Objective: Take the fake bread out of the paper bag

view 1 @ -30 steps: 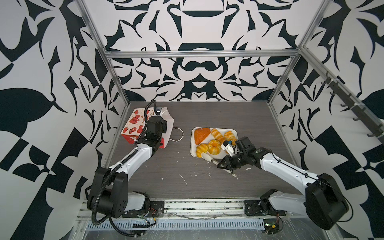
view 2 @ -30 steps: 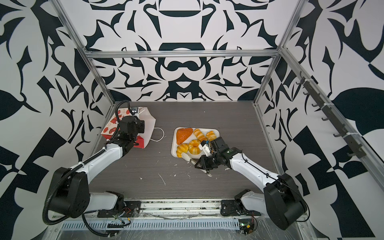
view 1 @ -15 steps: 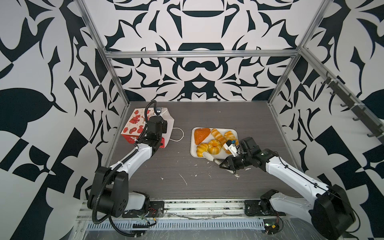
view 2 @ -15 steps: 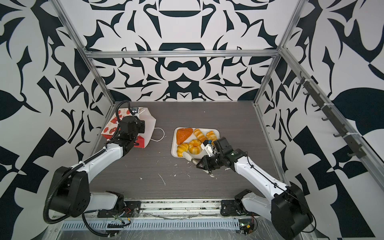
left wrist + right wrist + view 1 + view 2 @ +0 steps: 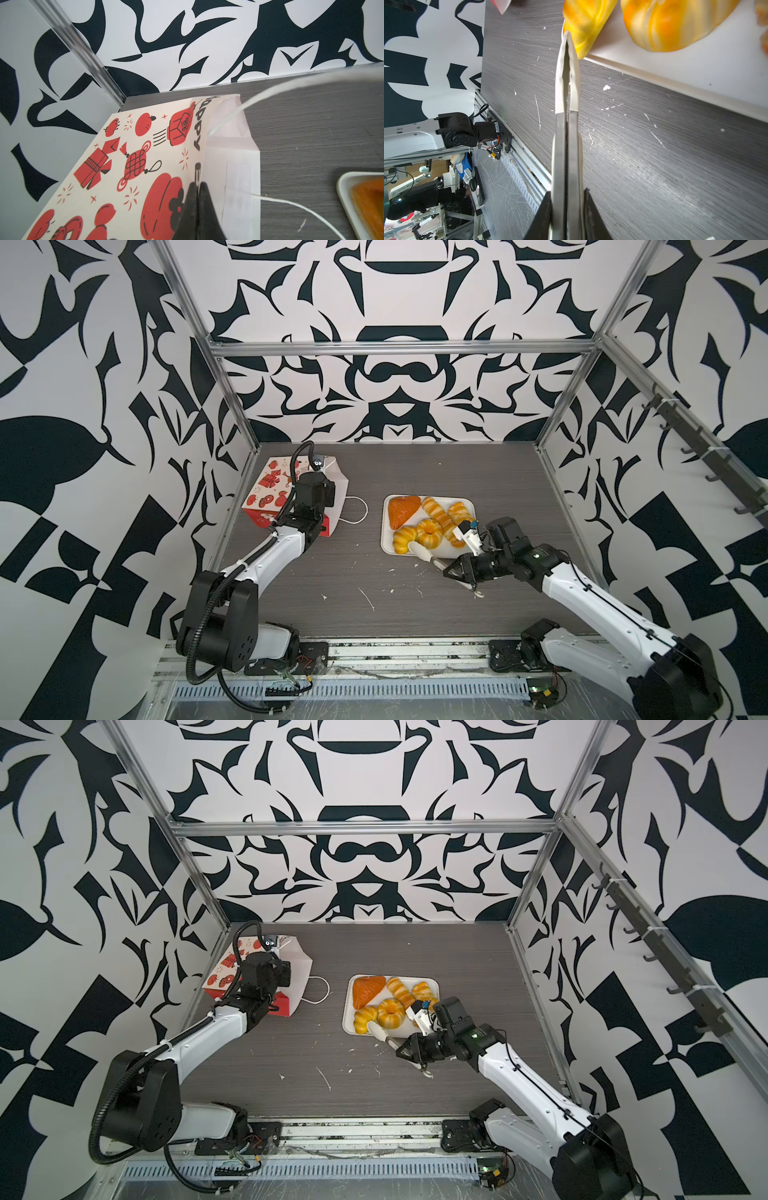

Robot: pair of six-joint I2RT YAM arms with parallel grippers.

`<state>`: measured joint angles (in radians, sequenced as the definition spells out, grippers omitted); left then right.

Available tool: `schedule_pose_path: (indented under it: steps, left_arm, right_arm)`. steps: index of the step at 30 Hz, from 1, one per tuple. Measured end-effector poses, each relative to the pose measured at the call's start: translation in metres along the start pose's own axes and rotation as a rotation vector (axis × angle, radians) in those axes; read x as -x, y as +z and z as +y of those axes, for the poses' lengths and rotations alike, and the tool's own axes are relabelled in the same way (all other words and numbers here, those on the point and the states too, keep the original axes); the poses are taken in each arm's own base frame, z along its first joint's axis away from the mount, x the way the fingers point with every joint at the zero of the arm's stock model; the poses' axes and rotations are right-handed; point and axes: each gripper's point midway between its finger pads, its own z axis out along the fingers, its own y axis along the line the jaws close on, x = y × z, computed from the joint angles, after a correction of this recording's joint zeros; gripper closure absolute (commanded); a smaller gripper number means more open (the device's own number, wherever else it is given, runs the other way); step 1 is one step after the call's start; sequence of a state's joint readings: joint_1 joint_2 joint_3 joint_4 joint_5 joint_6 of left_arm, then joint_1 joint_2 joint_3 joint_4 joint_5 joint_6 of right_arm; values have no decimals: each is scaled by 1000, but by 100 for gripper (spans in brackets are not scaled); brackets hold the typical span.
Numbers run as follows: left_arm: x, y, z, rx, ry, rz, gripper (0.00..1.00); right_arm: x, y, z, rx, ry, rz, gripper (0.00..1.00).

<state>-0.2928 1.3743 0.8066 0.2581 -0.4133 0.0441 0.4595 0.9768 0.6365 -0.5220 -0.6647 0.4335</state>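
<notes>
Your left gripper (image 5: pixel 197 188) is clamped on the mouth edge of the paper bag (image 5: pixel 128 162). The bag lies on its side at the far left of the table (image 5: pixel 415 472), by the wall. The fake bread (image 5: pixel 429 532), all five pieces, sits on the white tray (image 5: pixel 385 533), well apart from the bag. Your right gripper (image 5: pixel 566 199) is squeezed on tongs (image 5: pixel 566 83). Their closed tips are just beside a striped roll (image 5: pixel 583 22) at the tray's near edge.
</notes>
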Motion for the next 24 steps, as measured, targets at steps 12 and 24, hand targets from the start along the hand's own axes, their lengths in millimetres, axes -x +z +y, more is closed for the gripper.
schedule_pose_path:
  steps: [12,24]
  left_arm:
    - [0,0,-1,-8,-2,-1,100]
    - [3,0,-2,-9,-5,-14,100]
  right_arm:
    - [53,-45,10,-247,-161,-105,89]
    - [56,-28,18,-491,-431,82,71]
